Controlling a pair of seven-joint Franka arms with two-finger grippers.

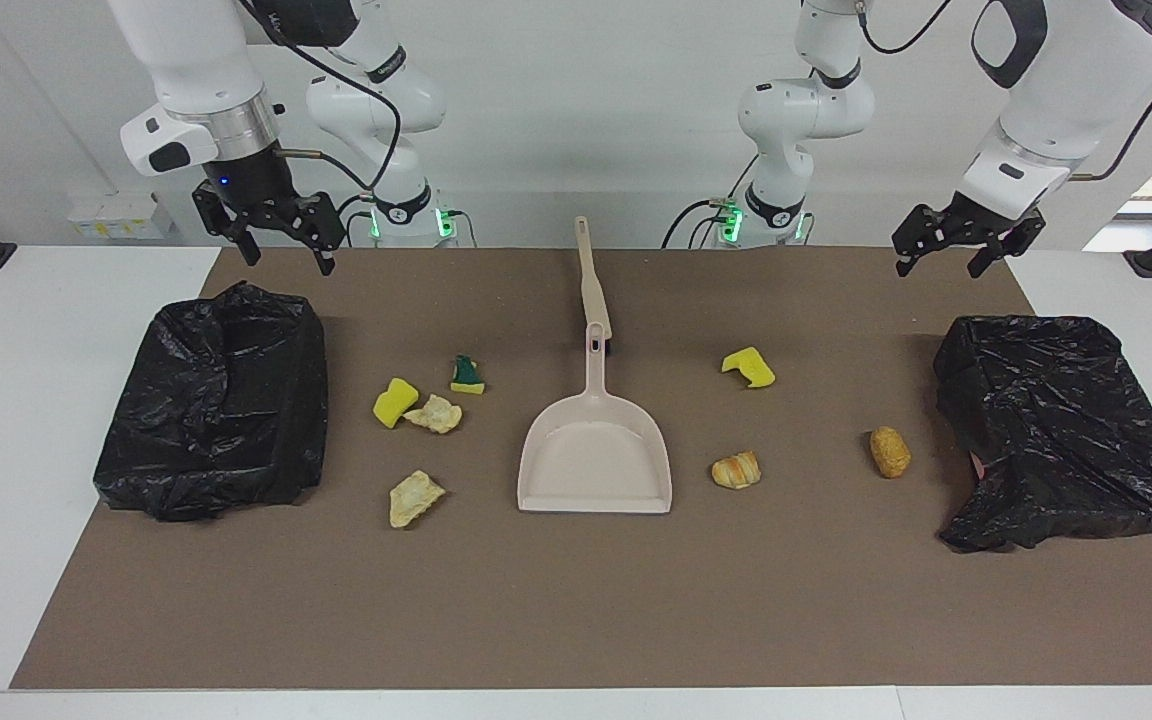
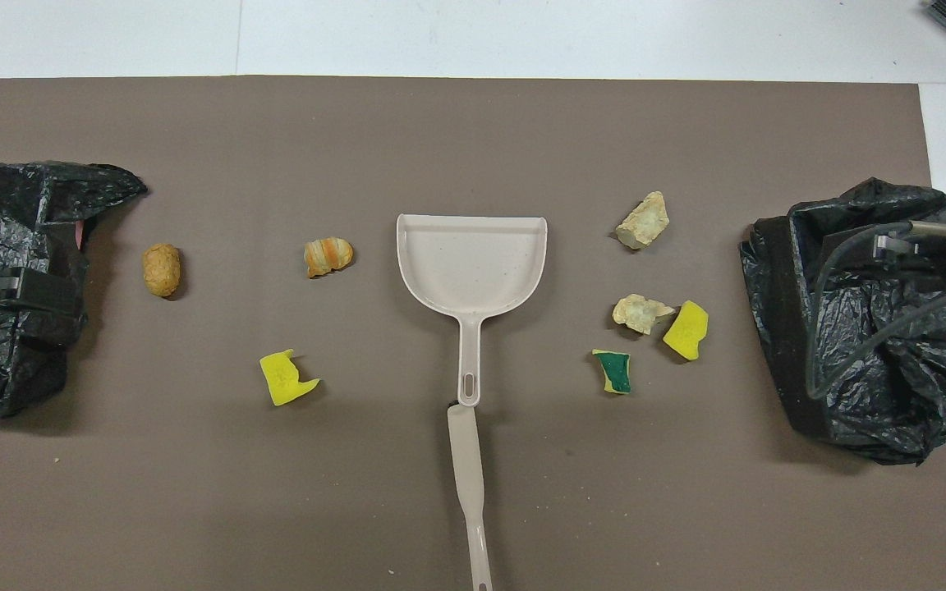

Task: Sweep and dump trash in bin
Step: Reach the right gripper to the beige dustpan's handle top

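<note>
Seven scraps of trash lie on the brown mat around the beige dustpan (image 1: 596, 455) (image 2: 471, 263). Toward the right arm's end are a yellow sponge bit (image 1: 395, 402), a green-topped sponge (image 1: 467, 375) and two beige lumps (image 1: 434, 413) (image 1: 414, 497). Toward the left arm's end are a yellow sponge bit (image 1: 749, 367) and two bread-like pieces (image 1: 736, 469) (image 1: 889, 451). The brush (image 1: 591, 275) lies nearer to the robots, in line with the dustpan's handle. My right gripper (image 1: 286, 258) is open and empty over one black-bagged bin (image 1: 211, 400). My left gripper (image 1: 941, 268) is open and empty over the other bin (image 1: 1056, 430).
The brown mat (image 1: 576, 600) covers most of the white table. Each bin stands at one end of the mat, lined with a loose black bag. The brush's bristles are mostly hidden under the end of the dustpan's handle.
</note>
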